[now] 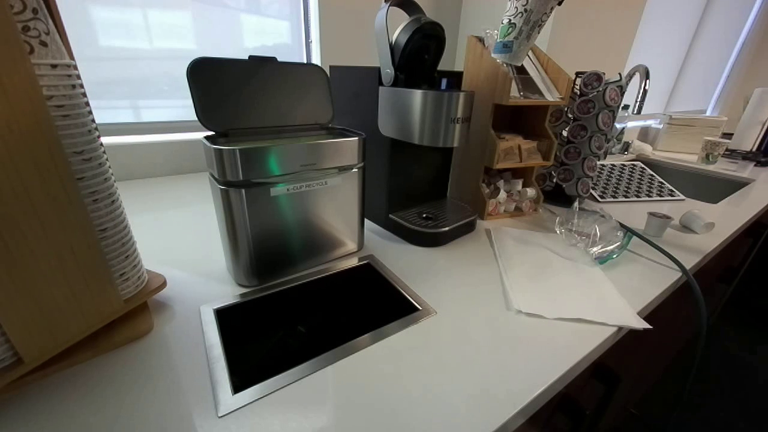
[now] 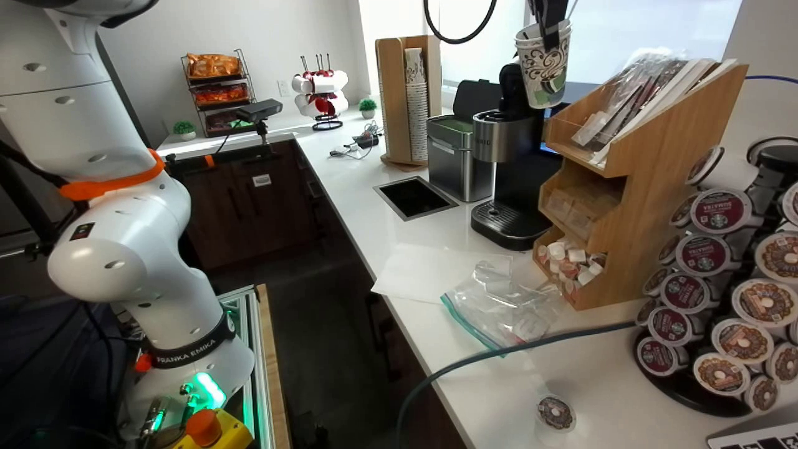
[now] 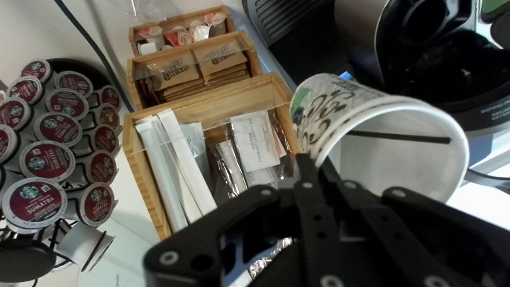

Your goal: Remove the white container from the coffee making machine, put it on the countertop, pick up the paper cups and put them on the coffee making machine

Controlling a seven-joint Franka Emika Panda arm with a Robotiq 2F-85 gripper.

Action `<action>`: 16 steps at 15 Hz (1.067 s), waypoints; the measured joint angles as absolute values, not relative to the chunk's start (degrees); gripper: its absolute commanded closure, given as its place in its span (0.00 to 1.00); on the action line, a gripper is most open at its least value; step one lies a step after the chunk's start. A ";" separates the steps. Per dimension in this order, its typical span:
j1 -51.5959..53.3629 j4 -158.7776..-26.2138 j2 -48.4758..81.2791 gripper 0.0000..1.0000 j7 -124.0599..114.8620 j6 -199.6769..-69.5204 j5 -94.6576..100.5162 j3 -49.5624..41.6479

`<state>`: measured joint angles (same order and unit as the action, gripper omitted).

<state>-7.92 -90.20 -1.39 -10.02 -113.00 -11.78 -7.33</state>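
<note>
Wrist view: pointing down, the black two-finger gripper (image 3: 318,164) pinches at least two nested, whitish patterned paper cups (image 3: 338,109) at the rim; one steel-and-black brewer (image 3: 428,73) stands beside the gripper, one white countertop (image 3: 28,26) below.

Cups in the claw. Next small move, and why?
Probably shift the claw across at this height toward the drip tray of the coffee machine before lowering. The gripped paper cups hang well above that tray, and in an exterior view they overlap the wooden organizer, so descending here might hit it.
</note>
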 measured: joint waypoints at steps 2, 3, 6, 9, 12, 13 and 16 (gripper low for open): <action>-7.88 -89.85 -1.00 0.99 -10.02 -113.00 -11.78 -7.16; -7.81 -89.22 -0.50 0.99 -10.02 -112.96 -11.78 -7.00; -7.38 -85.43 2.28 0.99 -10.02 -111.67 -11.78 -6.49; -7.14 -80.24 5.78 0.99 -9.99 -108.43 -11.78 -6.18; -7.14 -75.34 9.16 0.99 -9.87 -105.57 -11.78 -6.04; -7.14 -73.84 10.25 0.99 -9.78 -105.14 -11.78 -6.02; -7.09 -70.22 13.19 0.99 -9.38 -105.09 -11.67 -5.87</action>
<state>-7.09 -70.22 13.19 -9.38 -105.09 -11.67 -5.87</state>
